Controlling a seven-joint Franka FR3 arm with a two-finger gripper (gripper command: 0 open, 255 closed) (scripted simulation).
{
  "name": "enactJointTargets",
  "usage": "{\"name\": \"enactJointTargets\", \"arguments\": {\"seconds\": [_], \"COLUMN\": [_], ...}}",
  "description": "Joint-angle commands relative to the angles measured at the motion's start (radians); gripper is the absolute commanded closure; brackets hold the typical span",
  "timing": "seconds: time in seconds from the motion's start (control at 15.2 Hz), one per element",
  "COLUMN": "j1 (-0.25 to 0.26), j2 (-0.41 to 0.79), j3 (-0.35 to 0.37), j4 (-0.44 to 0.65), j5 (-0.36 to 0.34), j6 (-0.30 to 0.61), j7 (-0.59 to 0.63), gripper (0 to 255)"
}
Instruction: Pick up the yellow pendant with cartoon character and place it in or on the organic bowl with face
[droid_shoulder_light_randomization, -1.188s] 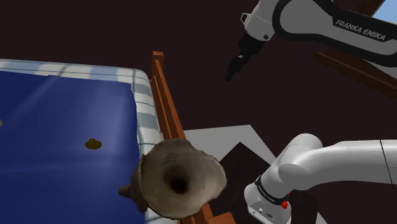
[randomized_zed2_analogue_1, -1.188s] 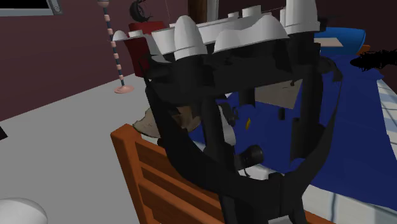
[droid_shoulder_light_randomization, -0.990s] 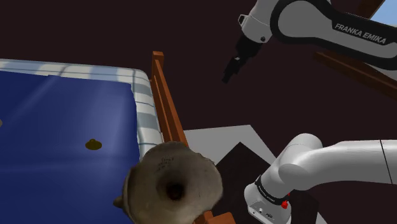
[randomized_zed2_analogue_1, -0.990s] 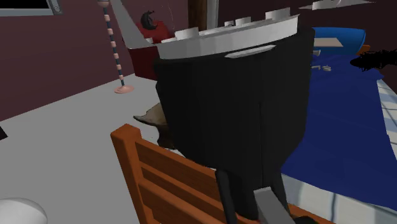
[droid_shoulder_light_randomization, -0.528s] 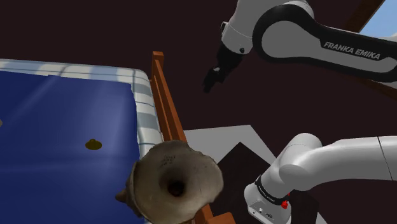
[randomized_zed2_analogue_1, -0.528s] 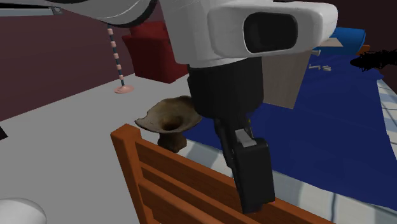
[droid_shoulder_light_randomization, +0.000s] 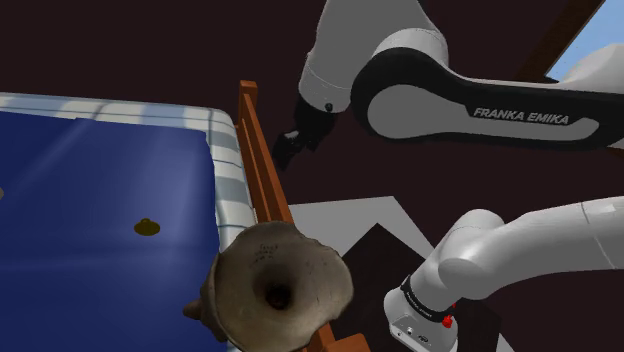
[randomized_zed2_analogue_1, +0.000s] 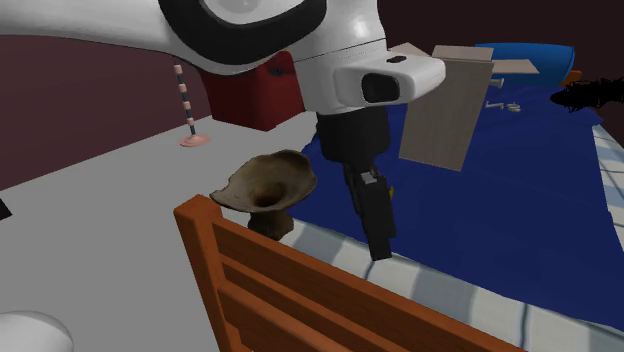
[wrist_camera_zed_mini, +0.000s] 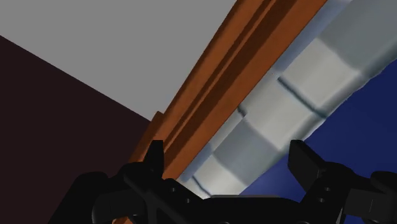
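In the shoulder view, the bowl is sitting at the edge of the bed, just beside the wooden bed rail. The pendant is lying on the bed at the bowl's ten o'clock, well apart from it. The pincer is hanging beside the rail at the bowl's twelve o'clock, the arm's base at the bowl's three o'clock.
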Motion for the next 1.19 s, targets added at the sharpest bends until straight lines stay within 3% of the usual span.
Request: {"name": "enactJointTargets", "arguments": {"seconds": [0.0,0.46,0.79,0.92,1.12], "j1": [-0.01,-0.079,-0.118,-0.091,0.02], "j2": [0.05,0.276,0.528,0.659,0.845], "j3": [0.059,0.281,0.45,0.489,0.477], "j4": [0.031,0.173,0.329,0.408,0.541], "j5": [-0.009,-0.126,-0.346,-0.471,-0.636], "j6": [0.023,0.081,0.062,0.025,-0.049], "j7": [0.072,0.346,0.606,0.721,0.858], "gripper": [0,0,0,0,0]}}
